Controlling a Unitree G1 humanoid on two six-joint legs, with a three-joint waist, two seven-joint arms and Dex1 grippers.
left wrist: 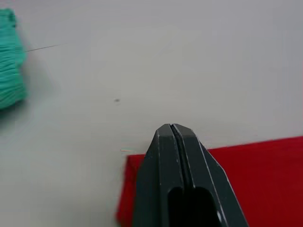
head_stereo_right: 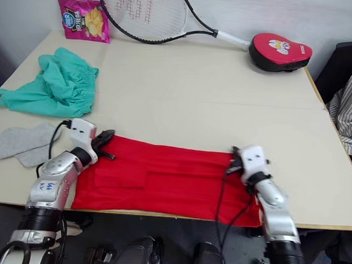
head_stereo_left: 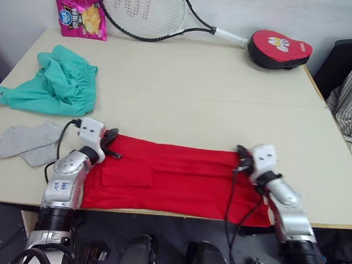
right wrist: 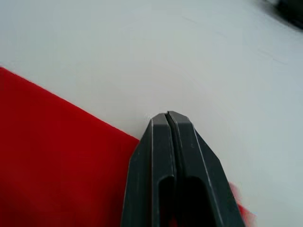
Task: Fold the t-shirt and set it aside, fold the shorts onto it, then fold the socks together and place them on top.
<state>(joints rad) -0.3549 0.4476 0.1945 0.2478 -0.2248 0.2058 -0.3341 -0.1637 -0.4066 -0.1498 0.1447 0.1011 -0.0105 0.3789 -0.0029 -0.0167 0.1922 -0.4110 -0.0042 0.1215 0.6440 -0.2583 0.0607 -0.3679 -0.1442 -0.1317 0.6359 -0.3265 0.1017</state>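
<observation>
The red t-shirt [head_stereo_left: 173, 180] lies flat as a long folded band along the table's front edge, its lower edge hanging slightly over. My left gripper [head_stereo_left: 111, 141] sits at the band's far left corner, fingers shut, its tip [left wrist: 172, 128] just past the red cloth [left wrist: 265, 179]. My right gripper [head_stereo_left: 241, 155] is shut at the far right corner [right wrist: 168, 116], over the cloth's edge [right wrist: 57, 156]. No cloth shows between either pair of fingers. The teal shorts [head_stereo_left: 62, 83] lie crumpled at the left. Grey socks [head_stereo_left: 29, 142] lie flat just in front of the shorts.
A tennis racket [head_stereo_left: 147, 10] and a pink chip bag [head_stereo_left: 81, 17] lie along the table's back edge. At the back right sits a red padded case [head_stereo_left: 279, 48]. Striped fabric [head_stereo_left: 351, 107] hangs beside the table's right edge. Bare tabletop [head_stereo_left: 196, 91] spans the middle.
</observation>
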